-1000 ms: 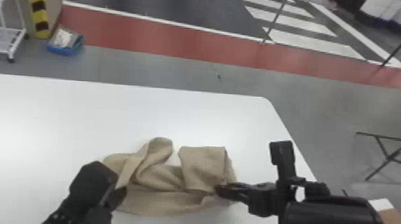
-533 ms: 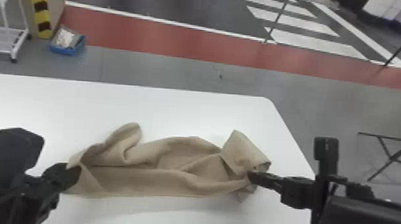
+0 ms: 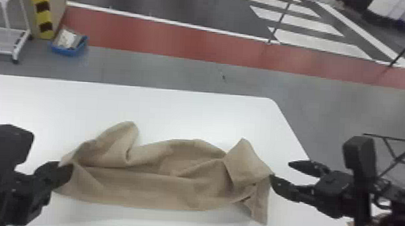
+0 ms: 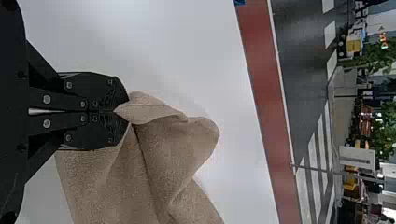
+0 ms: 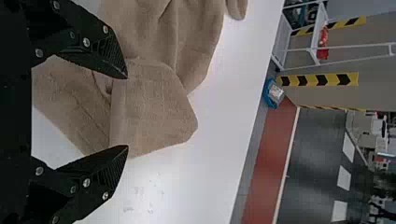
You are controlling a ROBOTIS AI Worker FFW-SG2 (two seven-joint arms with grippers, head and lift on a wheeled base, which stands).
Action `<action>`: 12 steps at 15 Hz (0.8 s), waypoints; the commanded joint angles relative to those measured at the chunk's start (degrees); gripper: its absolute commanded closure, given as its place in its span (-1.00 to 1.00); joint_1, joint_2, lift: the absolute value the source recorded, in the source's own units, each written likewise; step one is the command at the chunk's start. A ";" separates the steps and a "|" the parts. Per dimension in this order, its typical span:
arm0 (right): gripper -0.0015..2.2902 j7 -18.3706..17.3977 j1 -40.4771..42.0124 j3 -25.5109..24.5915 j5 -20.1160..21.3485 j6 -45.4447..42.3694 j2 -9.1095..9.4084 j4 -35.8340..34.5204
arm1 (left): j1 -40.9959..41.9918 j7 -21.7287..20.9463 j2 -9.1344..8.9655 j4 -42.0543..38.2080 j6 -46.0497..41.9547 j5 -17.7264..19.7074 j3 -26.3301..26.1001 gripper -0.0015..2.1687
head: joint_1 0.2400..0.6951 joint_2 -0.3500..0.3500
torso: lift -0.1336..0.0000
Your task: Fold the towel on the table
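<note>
The white table (image 3: 211,111) carries the tan cloth towel (image 3: 161,188), rumpled and not yet neatly folded, its long axis running left to right, roughly along the table's far edge, from one gripper to the other. The left gripper (image 4: 122,112) is clenched on the towel's left end. The right gripper (image 3: 280,170) is released, its two fingers parted just beyond the towel's right end, so the towel lies to its left, and it is plainly the nearer arm for that end. Between them, the turned-over flap (image 3: 247,163) sits at the right end, its outer edge by the nearer right fingertip; whether they touch I cannot tell. The next move probably turns on this: the right gripper would need to go left and slightly in to pinch the flap, then both could draw the cloth straight along its length. Smaller still, the loose corner (image 3: 261,206) trails toward the robot below the flap, and could be missed and stay crumpled.
</note>
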 commanded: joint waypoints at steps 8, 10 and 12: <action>-0.91 -10.45 1.23 9.17 25.98 -25.66 -3.96 15.13 | -1.01 -0.25 -0.08 0.88 0.13 0.71 1.55 0.31 | 1.00 -0.99 | -0.86; -0.89 -13.62 -1.31 10.05 24.75 -20.92 -4.04 17.77 | -0.83 -0.34 0.00 0.88 0.13 0.63 1.29 0.31 | 1.00 -1.00 | -0.86; -0.86 -15.29 -3.07 10.31 22.90 -17.93 -3.96 17.94 | -0.48 -0.34 0.00 0.70 0.13 0.45 1.29 0.31 | 1.00 -1.00 | -0.86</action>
